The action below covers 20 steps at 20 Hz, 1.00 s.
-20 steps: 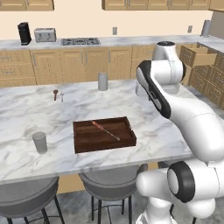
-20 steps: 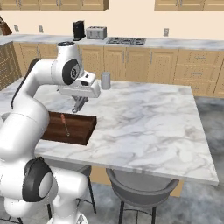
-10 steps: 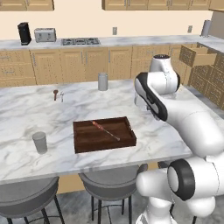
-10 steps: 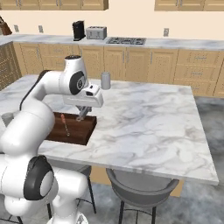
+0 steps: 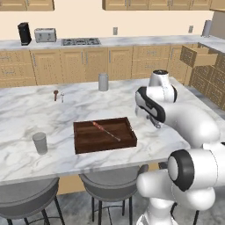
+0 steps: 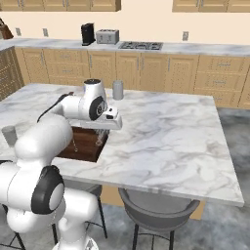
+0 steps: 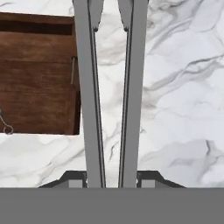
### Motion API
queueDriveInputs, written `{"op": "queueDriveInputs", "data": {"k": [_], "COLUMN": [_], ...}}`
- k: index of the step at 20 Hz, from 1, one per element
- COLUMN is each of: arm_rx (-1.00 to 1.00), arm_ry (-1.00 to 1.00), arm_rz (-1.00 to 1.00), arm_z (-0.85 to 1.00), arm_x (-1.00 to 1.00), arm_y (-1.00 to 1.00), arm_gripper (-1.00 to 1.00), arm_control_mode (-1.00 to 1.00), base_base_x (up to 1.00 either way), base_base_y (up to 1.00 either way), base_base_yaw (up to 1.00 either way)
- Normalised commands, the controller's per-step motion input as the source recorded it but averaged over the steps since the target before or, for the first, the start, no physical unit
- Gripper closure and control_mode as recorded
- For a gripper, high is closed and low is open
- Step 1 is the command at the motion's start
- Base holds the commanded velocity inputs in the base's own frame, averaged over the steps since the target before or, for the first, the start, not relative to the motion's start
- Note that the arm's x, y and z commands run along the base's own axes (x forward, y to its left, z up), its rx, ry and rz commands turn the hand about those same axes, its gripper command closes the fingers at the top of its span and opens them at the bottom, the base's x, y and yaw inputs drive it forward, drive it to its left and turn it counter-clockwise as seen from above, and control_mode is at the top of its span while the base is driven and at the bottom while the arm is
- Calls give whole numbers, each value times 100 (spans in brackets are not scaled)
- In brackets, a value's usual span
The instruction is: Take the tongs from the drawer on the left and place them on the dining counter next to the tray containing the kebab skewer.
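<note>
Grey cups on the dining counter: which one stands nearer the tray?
The cup at the counter's front edge, left of the tray; the other cup stands farther back.

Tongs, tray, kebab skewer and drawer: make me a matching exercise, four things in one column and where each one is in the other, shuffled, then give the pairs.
Things:
1. tongs
2. tray
3. kebab skewer
4. drawer

Places:
A. pulled open in the far cabinets
B. lying inside the tray
C. held in the tool, over the marble beside the tray
D. resting on the dining counter

Pairs: 1-C, 2-D, 3-B, 4-A
</note>
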Motion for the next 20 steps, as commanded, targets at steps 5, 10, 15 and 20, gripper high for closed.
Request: {"op": "queueDriveInputs", "data": {"k": [5, 10, 15, 20], "arm_rx": [0, 0, 0, 0], "arm_ry": [0, -1, 0, -3], "arm_rz": [5, -1, -7, -8], "arm_z": [-37, -33, -33, -27], "arm_x": [21, 7, 0, 0], "arm_y": [-2, 0, 0, 0], "arm_gripper": [100, 100, 100, 100], "arm_control_mode": [-100, -100, -100, -100], "base_base_x": [0, 0, 0, 0], "base_base_y": [0, 0, 0, 0], "base_base_yaw": [0, 0, 0, 0]}}
